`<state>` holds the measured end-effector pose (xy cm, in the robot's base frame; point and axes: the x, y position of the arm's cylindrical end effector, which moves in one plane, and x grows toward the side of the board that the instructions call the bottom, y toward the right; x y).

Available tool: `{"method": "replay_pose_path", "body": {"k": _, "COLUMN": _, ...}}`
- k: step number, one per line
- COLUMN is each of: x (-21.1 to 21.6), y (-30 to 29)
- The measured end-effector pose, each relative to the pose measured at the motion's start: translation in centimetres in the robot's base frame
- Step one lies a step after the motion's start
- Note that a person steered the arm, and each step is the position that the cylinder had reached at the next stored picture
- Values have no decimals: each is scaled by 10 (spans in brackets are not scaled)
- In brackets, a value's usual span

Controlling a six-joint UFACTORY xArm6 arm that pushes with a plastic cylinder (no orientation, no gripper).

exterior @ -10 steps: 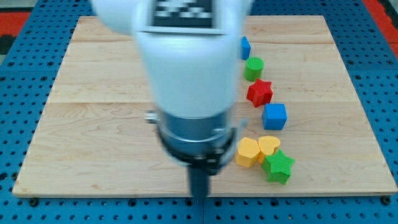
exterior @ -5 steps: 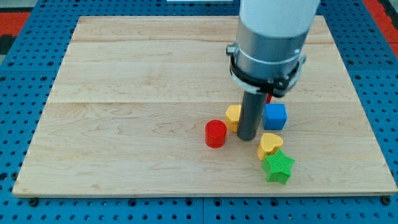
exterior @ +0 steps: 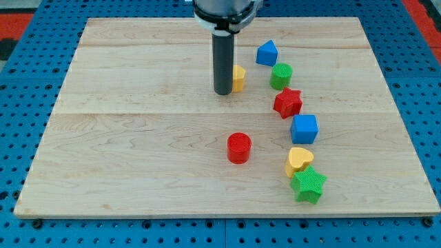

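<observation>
You are looking at a laboratory bench set up for robot trials: a pale wooden board (exterior: 138,138) lies on a blue perforated mounting plate (exterior: 21,138) with a regular grid of holes. A dark rod hangs from a machine mount at the view's top, and small moulded blocks in plain colours, such as the red cylinder (exterior: 239,147), lie on the board.
</observation>
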<state>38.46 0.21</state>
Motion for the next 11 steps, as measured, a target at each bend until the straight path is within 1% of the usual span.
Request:
{"method": "replay_pose_path", "body": {"k": 1, "x": 22, "y": 5}}
{"method": "replay_pose_path", "body": {"k": 2, "x": 12, "y": 22}}
{"method": "replay_pose_path", "body": {"k": 4, "x": -57, "y": 27}}
{"method": "replay_pose_path", "body": {"k": 5, "x": -80, "y": 34}}
{"method": "replay_pose_path", "body": {"k": 6, "x": -105, "y": 24}}
{"method": "replay_pose_path", "body": {"k": 7, "x": -109, "y": 39}}
{"method": "replay_pose_path", "body": {"k": 8, "x": -120, "y": 2}}
{"method": "replay_pose_path", "body": {"k": 9, "x": -138, "y": -1}}
{"method": "replay_pose_path", "body": {"k": 10, "x": -136, "y": 37}}
{"method": "replay_pose_path", "body": {"k": 11, "x": -135, "y": 59}}
